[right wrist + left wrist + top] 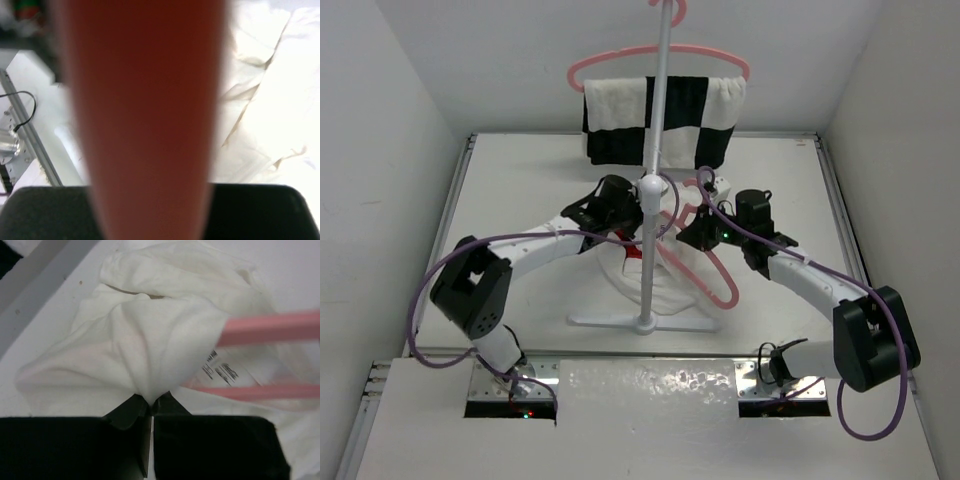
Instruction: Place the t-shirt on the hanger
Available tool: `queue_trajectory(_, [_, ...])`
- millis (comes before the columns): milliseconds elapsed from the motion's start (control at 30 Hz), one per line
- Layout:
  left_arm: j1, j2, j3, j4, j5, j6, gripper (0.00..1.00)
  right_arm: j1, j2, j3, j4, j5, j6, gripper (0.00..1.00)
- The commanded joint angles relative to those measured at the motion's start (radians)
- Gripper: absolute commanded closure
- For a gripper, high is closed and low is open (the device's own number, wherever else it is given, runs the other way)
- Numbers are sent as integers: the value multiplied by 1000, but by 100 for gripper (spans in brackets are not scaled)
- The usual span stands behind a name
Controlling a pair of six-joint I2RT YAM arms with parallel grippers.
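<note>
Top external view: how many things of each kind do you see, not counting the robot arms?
Pink hangers: 2 (the hanger, the twin hanger)
Cloth items: 2 (the t-shirt, the checkered cloth)
Stands: 1 (the white stand)
Total: 5
</note>
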Motion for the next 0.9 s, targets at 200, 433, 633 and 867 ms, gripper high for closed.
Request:
queue_trajectory(200, [-3, -264, -109, -69, 393, 221, 100, 10, -38, 173, 25, 88, -36, 100])
queue_trajectory(433, [-3, -251, -24, -68, 541, 246, 100, 13, -35, 168, 28, -13, -82, 100])
queue_trajectory(633, [-1, -280, 20, -243, 438, 394, 49, 13, -86, 82, 63, -110, -121, 100])
queue_trajectory(867, [25, -394, 65, -375, 333, 647, 43, 13, -99, 66, 46, -151, -150, 100])
